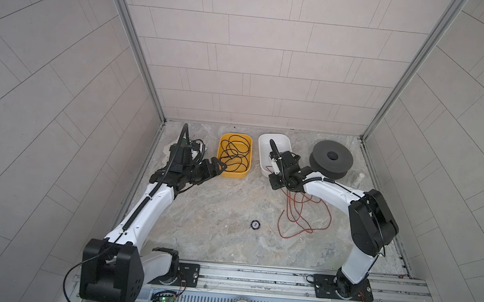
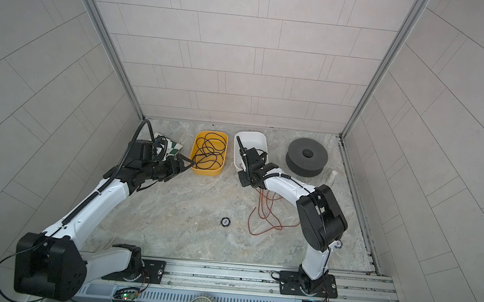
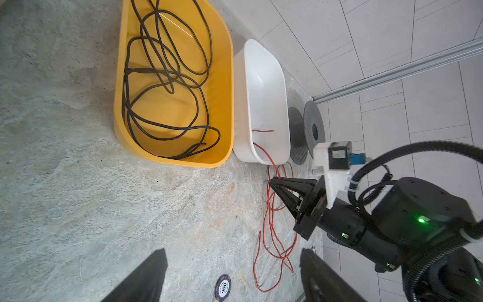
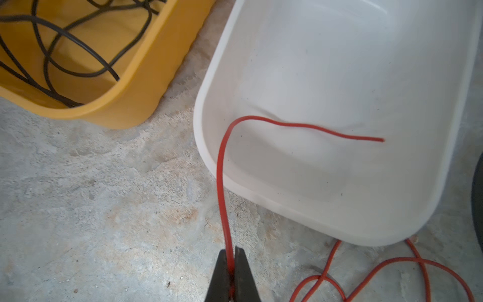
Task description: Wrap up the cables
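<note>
your right gripper (image 4: 230, 257) pinches the red wire (image 4: 221, 170), which runs straight ahead over the rim of the white tub (image 4: 206, 112), end inside, loops behind. your left gripper (image 1: 219, 165), spread and empty, sits farther off.

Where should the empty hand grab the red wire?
Probably a single outer strand of the red wire, where it lies flat on the table apart from the crossing loops. Bring the left gripper straight down, jaws astride the strand: it is too thin and low to catch from the side. The right gripper pinches it beside the white tub.
</note>
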You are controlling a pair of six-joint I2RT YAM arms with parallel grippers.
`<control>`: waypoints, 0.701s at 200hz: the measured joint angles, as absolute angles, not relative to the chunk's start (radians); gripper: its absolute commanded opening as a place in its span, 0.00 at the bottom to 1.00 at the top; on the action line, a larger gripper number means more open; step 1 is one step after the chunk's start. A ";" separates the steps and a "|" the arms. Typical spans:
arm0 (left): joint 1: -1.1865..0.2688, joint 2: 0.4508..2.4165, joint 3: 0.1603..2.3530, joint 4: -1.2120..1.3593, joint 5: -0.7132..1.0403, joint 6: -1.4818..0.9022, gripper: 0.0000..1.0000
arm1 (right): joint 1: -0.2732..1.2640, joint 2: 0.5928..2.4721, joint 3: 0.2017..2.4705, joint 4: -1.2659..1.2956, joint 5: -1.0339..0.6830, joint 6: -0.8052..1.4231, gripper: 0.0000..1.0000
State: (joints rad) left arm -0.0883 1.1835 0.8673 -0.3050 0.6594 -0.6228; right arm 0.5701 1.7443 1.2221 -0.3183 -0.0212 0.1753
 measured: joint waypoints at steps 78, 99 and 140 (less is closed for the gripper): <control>-0.089 1.189 0.880 -0.273 0.759 -0.827 0.85 | 0.670 1.467 1.097 -0.207 -0.117 0.079 0.00; -0.089 1.176 0.854 -0.200 0.794 -0.939 0.85 | 0.695 1.444 1.092 -0.178 -0.146 0.067 0.00; -0.092 1.139 0.743 -0.033 0.829 -1.176 0.84 | 0.743 1.440 1.102 -0.134 -0.165 0.039 0.00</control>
